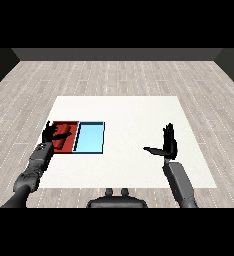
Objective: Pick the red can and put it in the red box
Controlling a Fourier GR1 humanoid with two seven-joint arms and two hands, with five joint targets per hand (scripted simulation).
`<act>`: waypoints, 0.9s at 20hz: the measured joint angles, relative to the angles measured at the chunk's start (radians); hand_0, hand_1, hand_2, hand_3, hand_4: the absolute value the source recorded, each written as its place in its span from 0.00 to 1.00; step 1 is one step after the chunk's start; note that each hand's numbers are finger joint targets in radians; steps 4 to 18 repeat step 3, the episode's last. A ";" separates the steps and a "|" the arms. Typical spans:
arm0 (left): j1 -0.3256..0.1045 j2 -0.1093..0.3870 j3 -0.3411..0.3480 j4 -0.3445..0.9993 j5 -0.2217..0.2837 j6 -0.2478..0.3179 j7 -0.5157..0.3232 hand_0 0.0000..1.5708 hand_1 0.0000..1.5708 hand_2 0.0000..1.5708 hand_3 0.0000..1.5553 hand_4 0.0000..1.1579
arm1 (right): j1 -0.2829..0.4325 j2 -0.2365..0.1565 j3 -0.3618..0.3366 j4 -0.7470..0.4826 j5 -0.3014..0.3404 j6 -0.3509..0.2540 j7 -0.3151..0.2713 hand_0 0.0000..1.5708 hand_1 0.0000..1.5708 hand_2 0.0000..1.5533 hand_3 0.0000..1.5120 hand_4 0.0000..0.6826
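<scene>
1. A white table [139, 115] fills the middle of the frame, with grey plank flooring around it and a dark wall band across the top.
2. Two trays lie side by side at the left of the table, touching along one edge: the red tray [72, 123] on the outside and the light blue tray [91, 138] just to its right.
3. The blue tray holds nothing that I can see; the wide stretch of table to its right lies bare up to the right hand.
4. The left hand [50, 133] sits over the left part of the red tray, its grey forearm coming up from the lower left corner of the frame and covering the tray's near left corner.
5. The red can [64, 134] lies inside the red tray, on its side, right against the left hand's fingers.
6. The left hand's fingers spread out over the can; whether they clasp it or merely touch it I cannot tell, since dark fingers and red can blur together there.
7. The right hand [169, 143] stands at the right centre of the frame, well apart from both trays.
8. Its fingers point straight up and its thumb sticks out toward the left; it is released and holds nothing.
</scene>
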 measured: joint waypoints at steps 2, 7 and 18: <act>0.013 -0.009 0.018 -0.050 0.024 -0.052 -0.064 0.00 0.00 0.00 0.00 0.00 | 0.005 0.000 0.010 -0.011 0.004 0.011 -0.001 0.00 0.00 0.00 0.00 0.00; 0.022 -0.034 0.024 -0.081 0.037 -0.073 -0.102 0.00 0.00 0.00 0.00 0.00 | 0.005 -0.005 0.009 -0.017 0.001 0.021 -0.001 0.00 0.00 0.00 0.00 0.00; 0.022 -0.034 0.024 -0.081 0.037 -0.073 -0.102 0.00 0.00 0.00 0.00 0.00 | 0.005 -0.005 0.009 -0.017 0.001 0.021 -0.001 0.00 0.00 0.00 0.00 0.00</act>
